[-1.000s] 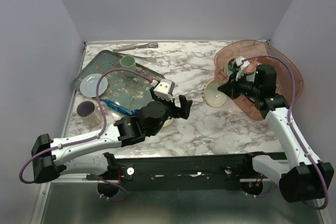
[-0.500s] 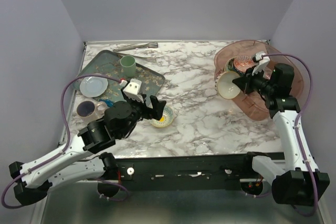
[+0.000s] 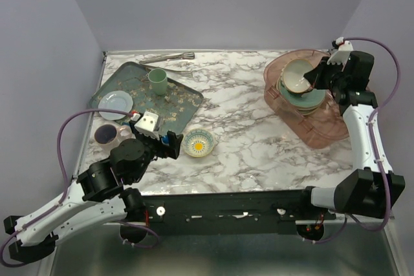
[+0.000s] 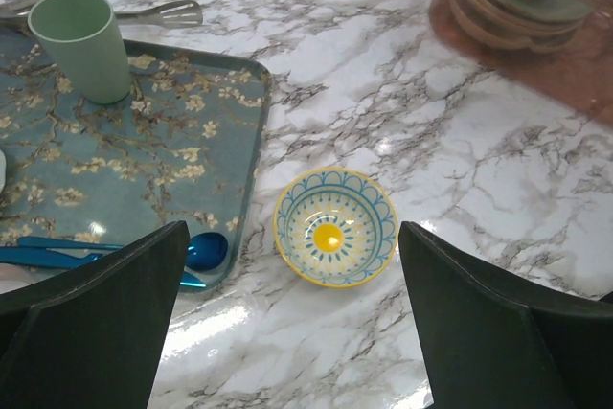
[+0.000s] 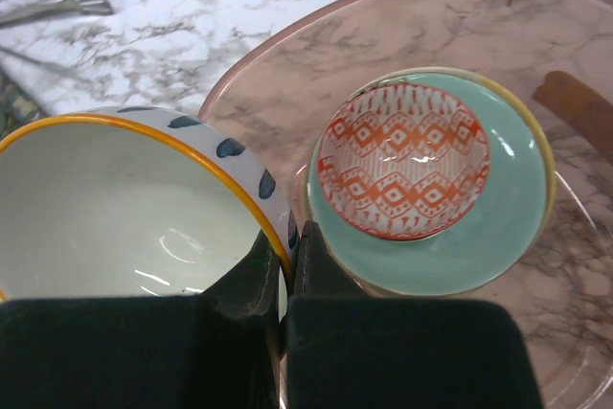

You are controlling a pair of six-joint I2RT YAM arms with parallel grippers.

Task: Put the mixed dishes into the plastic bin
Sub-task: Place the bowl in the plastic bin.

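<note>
A white-and-grey marble table (image 3: 246, 127) sits in a booth of plain lavender walls (image 3: 213, 4). Metal tongs (image 3: 167, 57) lie at the far edge.

On the left, the left gripper (image 3: 169, 144) hangs with its fingers spread wide and nothing between them, above a small yellow-rimmed bowl (image 4: 333, 238) standing on the marble. On the right, the right gripper (image 5: 284, 256) has its fingers pinched tight on the wall of the blue-yellow patterned bowl (image 5: 124, 208), which is tipped on its side in the air over the plastic bin (image 3: 343, 127).

The dark-green floral tray (image 4: 144, 160) at far left holds a mint cup (image 4: 81, 45), a pale blue plate (image 3: 116, 102) and a blue spoon (image 4: 115, 254). The bin at far right holds a stack of plates (image 4: 517, 16), the mint green plate (image 5: 498, 208) on top, with a small orange-patterned bowl (image 5: 402, 174) sitting in it.
</note>
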